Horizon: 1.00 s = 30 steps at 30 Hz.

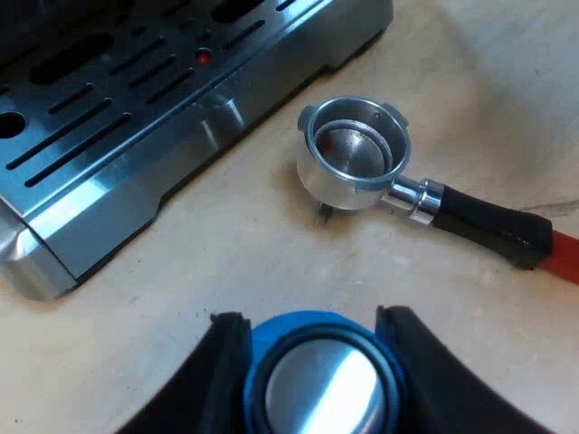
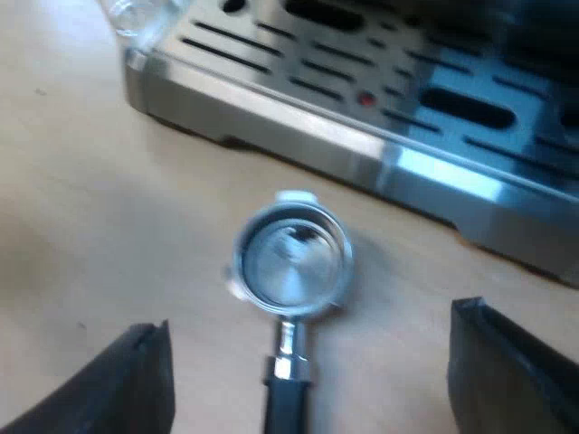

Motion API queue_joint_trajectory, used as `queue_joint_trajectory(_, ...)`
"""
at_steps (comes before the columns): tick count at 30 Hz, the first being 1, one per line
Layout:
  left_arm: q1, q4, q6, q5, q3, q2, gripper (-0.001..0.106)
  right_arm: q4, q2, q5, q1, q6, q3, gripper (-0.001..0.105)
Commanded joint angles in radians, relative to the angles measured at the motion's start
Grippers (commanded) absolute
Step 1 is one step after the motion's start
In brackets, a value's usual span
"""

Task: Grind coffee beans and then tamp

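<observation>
- The left gripper [image 1: 312, 318] pinches the blue tamper [image 1: 321, 384] between its two fingers, with the tamper's shiny round metal face showing.
- The metal holder [image 1: 353, 154] lies loose on the table [image 1: 226, 271], mouth up. It is just beside the front edge of the coffee machine [image 1: 109, 136] and not touching it. Its basket looks like bare metal, with no grounds that I can see.
- From the left gripper, the holder is ahead of the fingers and well apart from the tamper. Its dark handle [image 1: 479, 217] runs crosswise to them, out to its red end [image 1: 565, 258].
- The right gripper [image 2: 309, 318] hangs over the holder [image 2: 291, 258] with its fingers [image 2: 136, 380] spread wide, holding nothing.
- The relation that matters is this: from the right arm, the handle's long axis runs from the basket straight back toward the gripper, in line with the gap between the fingers. The right arm therefore looks better placed to take the handle by closing across it, while the left is busy with the tamper.
- Judging by the bare basket, grinding is not yet done, so tamping has to come after it.
- The table is a pale, smooth, wood-coloured board, bare around the holder. The machine [image 2: 362, 99] shows its slotted steel tray with a small red dot, and what looks like a clear glass [image 2: 136, 14] stands at the tray's corner.
</observation>
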State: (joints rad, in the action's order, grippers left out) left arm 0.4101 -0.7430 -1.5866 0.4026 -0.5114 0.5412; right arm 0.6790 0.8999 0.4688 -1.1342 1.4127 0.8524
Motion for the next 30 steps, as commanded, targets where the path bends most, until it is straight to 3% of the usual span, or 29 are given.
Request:
queue_joint_trajectory(1,0.006,0.002,-0.011,0.006,-0.006,-0.006,0.001,-0.002,-0.053,0.005,0.004,-0.02,-0.048,0.065)
queue_joint_trajectory(4,0.006,0.002,-0.011,0.006,-0.006,-0.006,0.001,-0.005,-0.097,0.005,0.004,-0.047,-0.096,0.065)
queue_joint_trajectory(17,0.006,0.002,-0.011,0.006,-0.006,-0.006,0.001,-0.2,-0.175,0.037,0.004,-0.047,-0.305,0.065)
queue_joint_trajectory(30,0.006,0.002,-0.005,0.006,-0.006,-0.006,0.001,-0.234,-0.17,0.037,0.004,-0.038,-0.36,0.065)
